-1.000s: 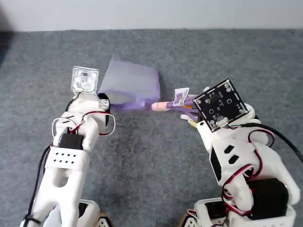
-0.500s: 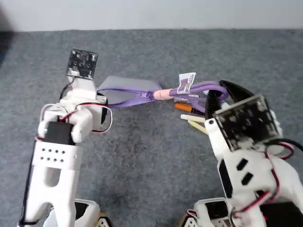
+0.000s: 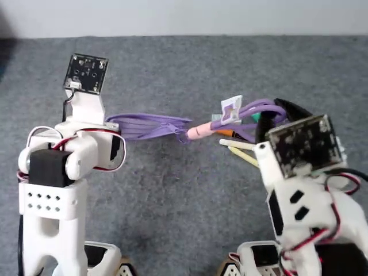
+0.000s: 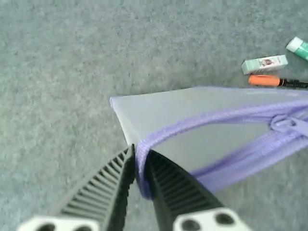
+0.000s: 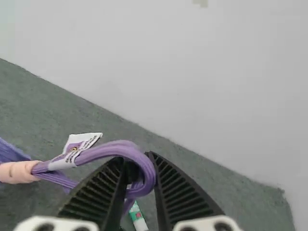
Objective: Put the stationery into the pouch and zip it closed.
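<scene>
The purple translucent pouch (image 3: 150, 127) hangs off the carpet, stretched edge-on between both arms. My left gripper (image 4: 139, 154) is shut on the pouch's zipper edge (image 4: 144, 144) at one corner; in the high view it sits at the pouch's left end (image 3: 117, 130). My right gripper (image 5: 136, 161) is shut on the purple strap loop (image 5: 115, 150), which carries a white tag (image 5: 80, 143) and a pink sleeve (image 3: 199, 131). The zipper pull (image 4: 282, 122) shows partway along the zipper. An orange pen (image 4: 276, 81), an eraser (image 4: 264, 63) and a green item (image 4: 299, 47) lie on the carpet.
Two cream sticks (image 3: 241, 152) lie on the grey carpet beside the orange pen (image 3: 226, 133), under the strap and close to the right arm. A pale wall (image 5: 192, 72) stands along the far edge of the carpet.
Both arms have risen and drawn apart. The pouch came up off the carpet from lying flat and now hangs edge-on between them, with the strap pulled to the right.
</scene>
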You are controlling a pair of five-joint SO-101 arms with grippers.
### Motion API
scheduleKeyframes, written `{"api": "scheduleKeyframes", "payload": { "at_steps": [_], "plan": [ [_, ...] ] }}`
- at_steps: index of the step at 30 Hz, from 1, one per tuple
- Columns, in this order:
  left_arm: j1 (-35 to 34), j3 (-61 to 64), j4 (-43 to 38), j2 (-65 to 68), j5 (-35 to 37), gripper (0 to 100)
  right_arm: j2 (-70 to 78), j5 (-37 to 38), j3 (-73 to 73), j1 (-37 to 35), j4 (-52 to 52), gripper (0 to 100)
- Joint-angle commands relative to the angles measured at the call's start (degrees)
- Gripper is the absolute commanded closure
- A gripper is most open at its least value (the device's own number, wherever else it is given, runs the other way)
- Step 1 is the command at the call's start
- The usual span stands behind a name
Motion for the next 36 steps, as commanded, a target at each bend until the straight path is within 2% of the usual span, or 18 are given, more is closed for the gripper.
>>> {"api": "scheduleKeyframes", "payload": {
  "at_steps": [1, 7, 9, 15, 20, 25, 30, 33, 36],
  "plan": [
    [0.0, 2.5, -0.9, -1.0, -0.4, 98, 0.2, -0.6, 0.0, 4.1, -1.3, 99.1],
    [-3.4, 6.9, -5.2, -1.1, -0.1, 83, -0.9, -0.6, 0.0, 5.1, -0.9, 99.1],
    [-5.4, 7.1, -6.7, -1.0, -0.3, 85, -1.3, -0.6, 0.1, 5.1, -0.8, 99.1],
    [-6.4, 7.1, -7.1, -1.1, -0.4, 99, -1.3, -0.6, 0.2, 5.4, -0.8, 99.1],
    [-6.3, 5.7, -3.6, -1.4, -0.4, 99, -1.2, -0.4, 2.5, 6.1, -1.4, 99.1],
    [-6.8, -0.3, 4.7, -1.4, -0.2, 99, -1.4, -0.6, 9.3, 14.5, -5.7, 99.1],
    [-6.8, -2.4, 9.1, -1.4, 0.0, 99, -1.3, -0.3, 17.8, 22.6, -11.4, 99.1],
    [-6.8, -2.6, 9.5, -1.4, 0.1, 99, -1.7, -0.3, 21.5, 22.9, -11.3, 99.1],
    [-6.4, -2.6, 9.5, -1.4, 2.5, 99, -1.4, -0.3, 21.8, 21.8, -7.0, 96.6]
  ]
}}
